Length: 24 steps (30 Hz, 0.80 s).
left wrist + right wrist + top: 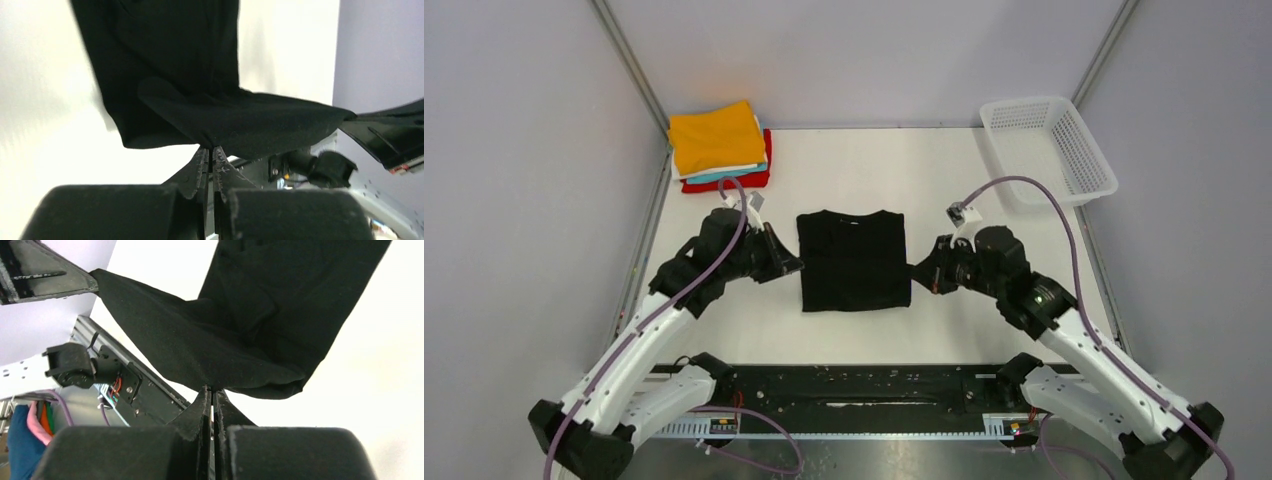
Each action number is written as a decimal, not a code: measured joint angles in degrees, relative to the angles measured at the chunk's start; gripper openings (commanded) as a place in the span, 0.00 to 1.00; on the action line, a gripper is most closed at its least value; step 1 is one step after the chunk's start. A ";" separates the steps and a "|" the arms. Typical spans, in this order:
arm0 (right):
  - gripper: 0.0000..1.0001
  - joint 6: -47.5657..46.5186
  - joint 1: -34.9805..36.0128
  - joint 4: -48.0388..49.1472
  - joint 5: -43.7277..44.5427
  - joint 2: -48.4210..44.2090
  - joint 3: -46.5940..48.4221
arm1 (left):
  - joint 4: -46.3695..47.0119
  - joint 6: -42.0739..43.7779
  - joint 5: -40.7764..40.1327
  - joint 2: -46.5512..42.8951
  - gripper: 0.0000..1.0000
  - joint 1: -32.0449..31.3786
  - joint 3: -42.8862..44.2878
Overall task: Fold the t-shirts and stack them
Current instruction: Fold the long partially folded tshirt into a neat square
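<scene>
Pinching the large plain black short-sleeved cloth t-shirt at its two side edges: wrist views show my left gripper and right gripper each clamped tight on a thin fold. The shirt lies mid-way across the white tabletop, narrowed to a rectangle, with a band of cloth stretched between the pinches. I judge it light, limp, and apt to sag or slip; doubled edges near the corners hold best. The stack of folded shirts, orange on top, sits at the far left corner, well apart.
</scene>
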 measured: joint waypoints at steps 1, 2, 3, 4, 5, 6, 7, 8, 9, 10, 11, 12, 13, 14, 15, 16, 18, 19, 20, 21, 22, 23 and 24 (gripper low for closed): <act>0.00 -0.11 -0.68 0.31 0.04 2.19 0.85 | 0.70 0.17 -0.57 1.90 0.00 1.07 0.48; 0.00 -0.15 -1.73 0.96 -0.24 4.22 1.44 | 1.20 0.26 -1.07 3.34 0.00 1.90 0.72; 0.00 -0.13 -2.89 1.84 -0.44 6.10 1.68 | 1.92 0.33 -1.51 4.74 0.00 2.89 0.83; 0.00 0.00 -4.85 2.97 -1.60 8.26 1.81 | 2.49 0.46 -1.92 6.29 0.00 3.58 1.03; 0.00 0.04 -5.97 3.69 -1.90 9.49 1.81 | 3.13 0.50 -2.12 7.28 0.00 4.79 1.11; 0.00 0.04 -7.58 4.66 -2.78 11.17 1.86 | 3.89 0.52 -2.27 8.28 0.00 5.55 1.25; 0.00 0.02 -8.90 5.29 -3.26 12.85 2.21 | 4.57 0.59 -2.32 9.33 0.00 6.19 1.53; 0.00 0.00 -9.90 5.77 -3.82 14.51 2.80 | 5.29 0.70 -2.29 10.32 0.00 6.73 1.90; 0.00 -0.07 -10.86 6.23 -4.48 16.31 3.72 | 6.16 0.79 -2.16 11.56 0.00 7.43 2.49; 0.00 -0.17 -11.72 6.86 -5.16 18.45 4.90 | 6.97 0.96 -2.01 12.79 0.00 8.09 3.13; 0.00 -0.24 -12.35 7.54 -5.84 20.39 6.05 | 8.04 1.14 -1.86 14.51 0.00 8.98 4.02; 0.00 -0.35 -12.96 8.13 -6.47 22.62 7.50 | 8.98 1.29 -1.81 15.91 0.00 9.64 4.66; 0.00 -0.42 -13.46 8.94 -7.15 24.85 8.96 | 10.08 1.57 -1.70 17.70 0.00 10.38 5.44; 0.00 -0.48 -13.90 9.40 -7.58 26.71 10.16 | 11.34 1.77 -1.62 20.02 0.00 11.17 6.40; 0.00 -0.57 -14.32 9.75 -7.80 28.37 11.23 | 12.28 1.95 -1.53 22.14 0.00 11.82 7.21; 0.00 -0.63 -14.80 10.08 -8.15 30.05 12.33 | 12.87 2.10 -1.33 24.44 0.00 12.41 8.31; 0.00 -0.79 -15.87 10.71 -8.87 33.59 14.62 | 13.81 2.29 -1.16 28.92 0.00 13.31 10.56; 0.00 -0.83 -16.46 10.88 -9.09 35.47 15.85 | 14.16 2.43 -0.96 31.36 0.00 13.66 11.91; 0.00 -0.83 -16.94 11.15 -9.16 37.13 16.85 | 14.73 2.47 -0.92 33.44 0.00 13.92 13.00; 0.00 -0.83 -17.51 11.58 -9.20 39.04 17.90 | 15.34 2.56 -0.81 35.65 0.00 14.19 14.21; 0.00 -0.83 -17.99 11.91 -9.31 40.70 18.82 | 15.96 2.69 -0.66 38.10 0.00 14.38 15.54; 0.00 -0.79 -18.58 12.15 -9.60 42.60 19.87 | 16.48 2.84 -0.52 39.60 0.00 14.49 16.35; 0.00 -0.76 -19.10 12.55 -10.01 44.50 20.74 | 16.68 3.15 -0.31 42.05 0.00 14.64 17.86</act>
